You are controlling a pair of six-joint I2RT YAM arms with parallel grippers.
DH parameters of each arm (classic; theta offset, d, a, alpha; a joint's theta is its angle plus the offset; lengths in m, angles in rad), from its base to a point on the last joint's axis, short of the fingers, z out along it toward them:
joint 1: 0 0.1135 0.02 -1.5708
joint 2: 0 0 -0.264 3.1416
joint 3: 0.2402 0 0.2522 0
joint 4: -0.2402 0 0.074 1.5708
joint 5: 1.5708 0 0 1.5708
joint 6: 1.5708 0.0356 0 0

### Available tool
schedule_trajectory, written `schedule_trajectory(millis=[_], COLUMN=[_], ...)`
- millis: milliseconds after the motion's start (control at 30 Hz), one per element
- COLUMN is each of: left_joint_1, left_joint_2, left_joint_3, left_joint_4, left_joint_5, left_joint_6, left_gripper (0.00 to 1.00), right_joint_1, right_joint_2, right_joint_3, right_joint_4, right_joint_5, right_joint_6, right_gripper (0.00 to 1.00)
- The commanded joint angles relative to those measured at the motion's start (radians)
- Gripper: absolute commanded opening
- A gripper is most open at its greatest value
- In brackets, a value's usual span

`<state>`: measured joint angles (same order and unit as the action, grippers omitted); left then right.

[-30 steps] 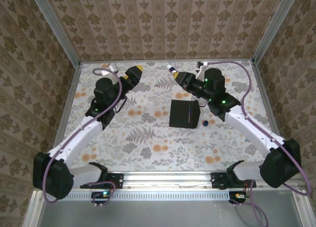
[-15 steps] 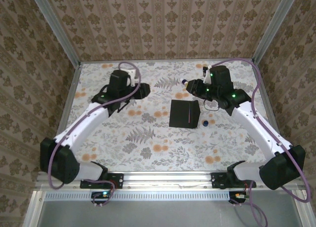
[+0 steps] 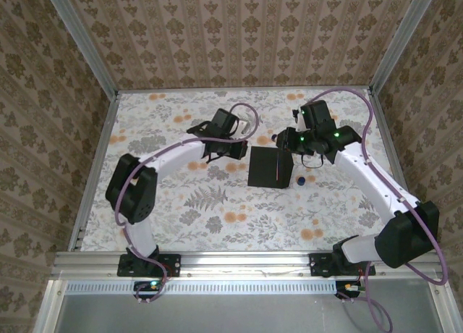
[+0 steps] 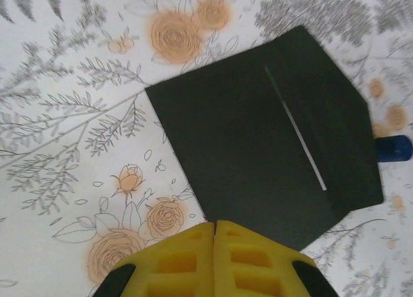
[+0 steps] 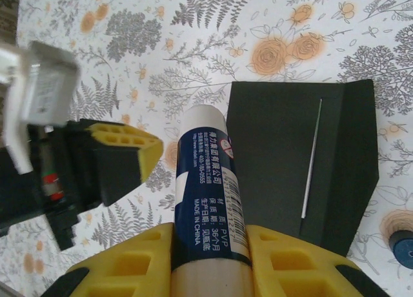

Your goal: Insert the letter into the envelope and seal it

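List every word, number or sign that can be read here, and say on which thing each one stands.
"MADE IN CHINA": on the label of the glue stick.
"PVP": same label.
"36": same label, among Chinese characters.
The other Chinese lines, a long number and a small round sign on that label are too small to read with certainty.
The envelope carries no text.

Looking down from high behind the 6 o'clock edge of the table (image 3: 217, 224), whole top in frame; left wrist, close above the black envelope (image 4: 258, 148), toward 3 o'clock; right wrist, from higher up, same envelope toward 3 o'clock; shared by all three.
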<state>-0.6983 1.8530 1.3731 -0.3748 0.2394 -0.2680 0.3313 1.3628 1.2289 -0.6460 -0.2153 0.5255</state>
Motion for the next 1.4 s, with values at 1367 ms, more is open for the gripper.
schedule_trajectory(millis=[1367], left_joint_1=[0.017], left_joint_2=[0.353], left_joint_3=[0.119], left_joint_4=[0.267], left_joint_5=[0.014], left_joint_6=[-0.129], left_gripper=[0.0], right_joint_1=[-0.02], right_joint_2=[0.249], right_joint_3=[-0.072], right_joint_4=[-0.081], right_joint_5=[-0.011], right_joint_6=[-0.09], right_gripper=[0.16])
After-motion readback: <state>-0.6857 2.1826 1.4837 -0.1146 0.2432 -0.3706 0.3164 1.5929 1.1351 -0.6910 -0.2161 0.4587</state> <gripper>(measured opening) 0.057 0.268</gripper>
